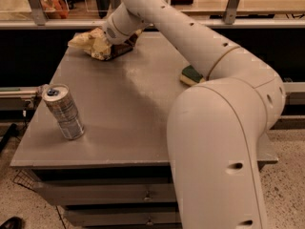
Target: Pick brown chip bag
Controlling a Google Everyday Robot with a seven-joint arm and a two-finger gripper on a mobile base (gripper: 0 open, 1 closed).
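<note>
The brown chip bag (95, 43) lies at the far left corner of the grey table (124, 109), crumpled, with a pale yellow end towards the left and a dark brown part showing at the right. My gripper (116, 38) is at the bag, at the end of the white arm that reaches across the table from the right. The wrist covers the fingers and part of the bag.
A silver can (63, 111) stands tilted near the table's left front edge. A green-and-yellow sponge (191, 75) lies at the right, partly behind my arm. A metal rail and glass partition (57, 23) run behind the table. My large white arm (219, 142) fills the right foreground.
</note>
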